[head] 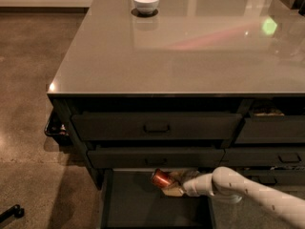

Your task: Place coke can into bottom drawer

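The coke can [160, 177], red-orange with a silvery end, lies on its side in my gripper [170, 184]. The gripper is shut on it, at the end of my white arm [248, 194] reaching in from the lower right. The can hangs just above the back of the bottom drawer [138, 204], a wide dark tray pulled out open below the two closed wide drawers with bar handles. The drawer's flat floor shows nothing in it.
A white bowl [146, 2] stands at the far end of the glossy grey counter top [181, 46]. Narrower drawers [271, 130] are stacked at the right. A dark basket [55, 128] stands at the cabinet's left side. Concrete floor lies to the left.
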Controlling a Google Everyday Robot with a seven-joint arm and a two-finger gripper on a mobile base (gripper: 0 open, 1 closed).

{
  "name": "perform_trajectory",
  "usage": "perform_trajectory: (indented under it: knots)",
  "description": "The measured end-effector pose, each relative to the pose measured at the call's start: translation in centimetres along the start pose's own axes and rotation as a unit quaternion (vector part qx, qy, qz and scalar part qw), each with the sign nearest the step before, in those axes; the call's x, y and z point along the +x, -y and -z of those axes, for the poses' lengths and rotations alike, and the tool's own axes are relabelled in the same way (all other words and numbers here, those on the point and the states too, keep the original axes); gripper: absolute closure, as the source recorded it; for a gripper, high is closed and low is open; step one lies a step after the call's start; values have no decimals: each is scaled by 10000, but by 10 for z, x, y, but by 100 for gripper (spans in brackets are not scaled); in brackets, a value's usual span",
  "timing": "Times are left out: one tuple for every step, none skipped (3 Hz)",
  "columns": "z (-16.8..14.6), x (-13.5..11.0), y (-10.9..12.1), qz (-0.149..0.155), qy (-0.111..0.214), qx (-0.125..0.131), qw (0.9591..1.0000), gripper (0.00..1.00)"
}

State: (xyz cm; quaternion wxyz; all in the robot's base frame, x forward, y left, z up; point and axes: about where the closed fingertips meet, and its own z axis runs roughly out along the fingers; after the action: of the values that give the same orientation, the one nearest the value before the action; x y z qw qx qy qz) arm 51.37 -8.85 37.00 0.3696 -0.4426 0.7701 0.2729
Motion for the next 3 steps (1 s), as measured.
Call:
perform_trajectory:
  knots:
    - [-47,53,8,-285,181,-73,9994,100]
    - [-89,97,-16,-678,338,-394,9963,100]
    - [-103,107,-26,-816,395,-656,9937,100]
